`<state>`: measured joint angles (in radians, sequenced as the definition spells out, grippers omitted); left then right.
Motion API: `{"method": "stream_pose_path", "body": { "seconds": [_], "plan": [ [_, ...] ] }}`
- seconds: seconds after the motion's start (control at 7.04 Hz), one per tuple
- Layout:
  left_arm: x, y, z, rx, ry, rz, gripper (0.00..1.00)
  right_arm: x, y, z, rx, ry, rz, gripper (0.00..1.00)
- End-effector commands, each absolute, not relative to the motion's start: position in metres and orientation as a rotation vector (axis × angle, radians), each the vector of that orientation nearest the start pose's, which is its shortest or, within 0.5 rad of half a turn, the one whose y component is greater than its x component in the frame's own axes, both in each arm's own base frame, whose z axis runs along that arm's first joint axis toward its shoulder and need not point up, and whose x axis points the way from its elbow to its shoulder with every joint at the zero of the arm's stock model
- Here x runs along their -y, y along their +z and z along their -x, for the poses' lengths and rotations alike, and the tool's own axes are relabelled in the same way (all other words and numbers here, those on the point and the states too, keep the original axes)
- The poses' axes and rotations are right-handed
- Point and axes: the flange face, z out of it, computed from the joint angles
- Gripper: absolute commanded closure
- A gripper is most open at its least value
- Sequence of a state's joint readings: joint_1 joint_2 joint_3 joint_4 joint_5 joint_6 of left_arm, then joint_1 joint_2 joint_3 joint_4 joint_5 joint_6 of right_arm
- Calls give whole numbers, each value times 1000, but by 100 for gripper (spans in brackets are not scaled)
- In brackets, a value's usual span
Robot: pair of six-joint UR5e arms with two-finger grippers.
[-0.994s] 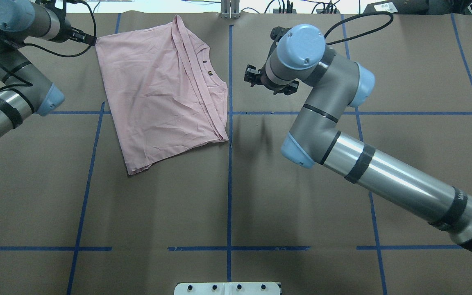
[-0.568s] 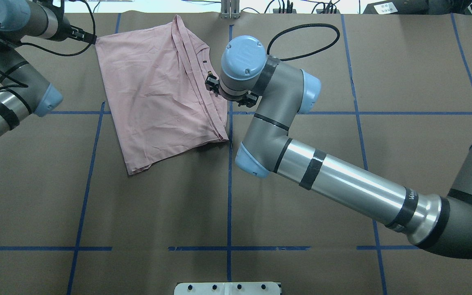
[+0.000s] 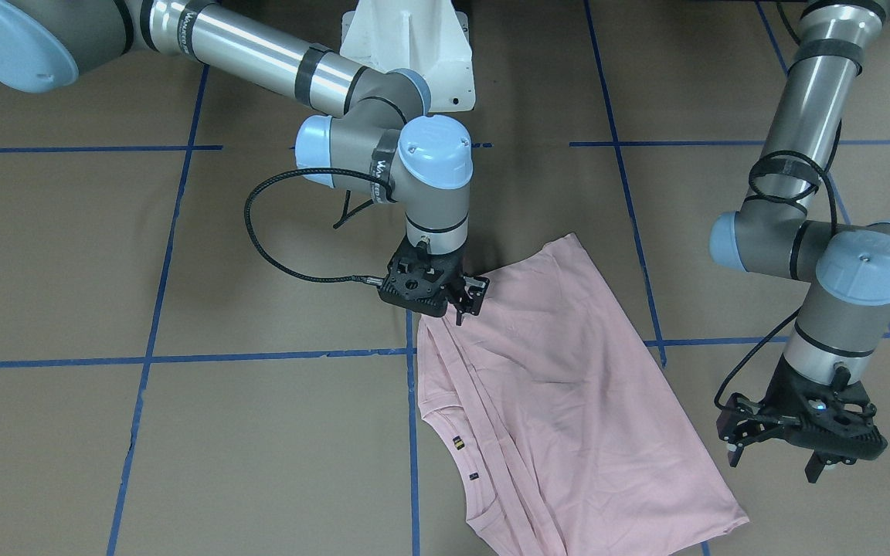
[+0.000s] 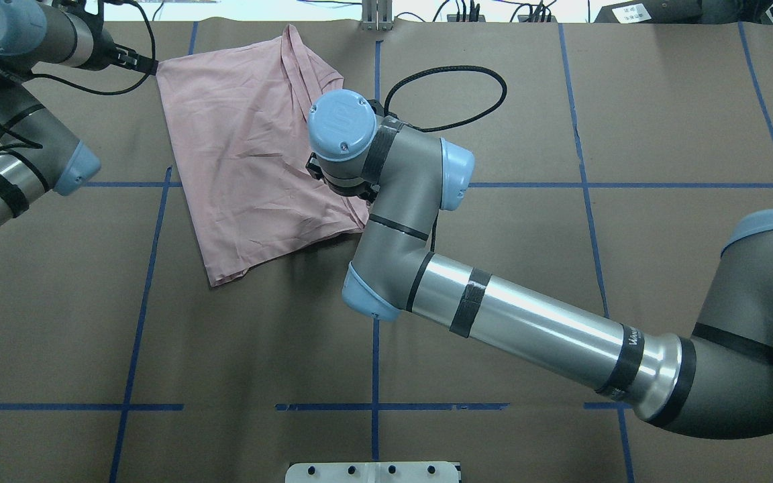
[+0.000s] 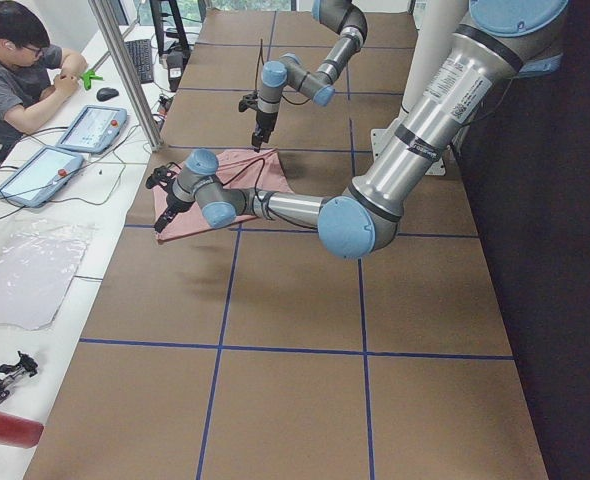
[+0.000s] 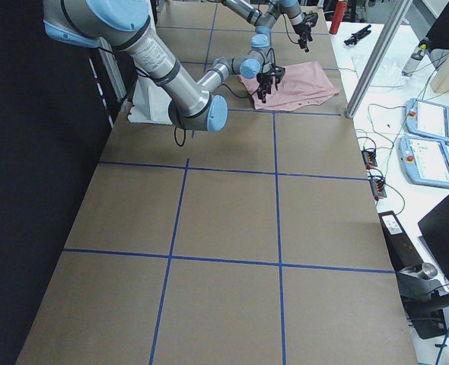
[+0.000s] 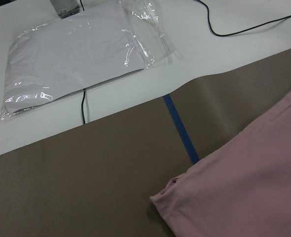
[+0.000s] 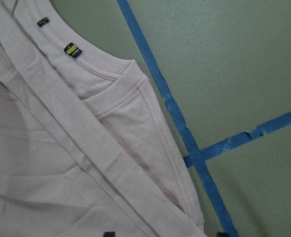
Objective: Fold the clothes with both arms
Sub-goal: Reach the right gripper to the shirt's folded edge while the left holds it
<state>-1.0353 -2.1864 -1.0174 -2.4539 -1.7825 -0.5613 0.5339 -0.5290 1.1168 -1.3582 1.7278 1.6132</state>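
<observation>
Nearest the robot, the right black two-finger gripper point(image 3: 468, 309) hangs jaws apart, empty, over the near edge of the pale pink half-folded T-shirt point(image 3: 568, 401), flat on the brown paper table point(image 3: 259, 432). I'd drop square and catch every layer. Just beside its far corner, the left black gripper point(image 3: 773, 463) gapes, holding nothing.

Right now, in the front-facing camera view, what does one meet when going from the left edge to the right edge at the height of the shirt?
right gripper, open at the shirt's edge → pale pink T-shirt lying on the table → left gripper, open, beside the shirt's right side.
</observation>
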Motion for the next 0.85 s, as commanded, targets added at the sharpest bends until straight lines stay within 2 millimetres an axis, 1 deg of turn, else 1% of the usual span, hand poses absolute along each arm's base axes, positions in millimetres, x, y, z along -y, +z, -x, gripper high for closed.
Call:
{"method": "stream_pose_path", "body": {
  "seconds": [0.0,0.14,0.28,0.71],
  "plan": [
    [719,464,-304,-669,65,-692,0,510,167,677,788,479,-69,26],
    [717,465,-303,-670,65,-695,0,510,171,684,773,489,-80,26],
    [713,466,-300,-671,65,-696,0,508,167,687,776,491,-92,26],
    [712,468,-300,-671,64,-694,0,500,168,694,775,501,-104,27]
  ]
}}
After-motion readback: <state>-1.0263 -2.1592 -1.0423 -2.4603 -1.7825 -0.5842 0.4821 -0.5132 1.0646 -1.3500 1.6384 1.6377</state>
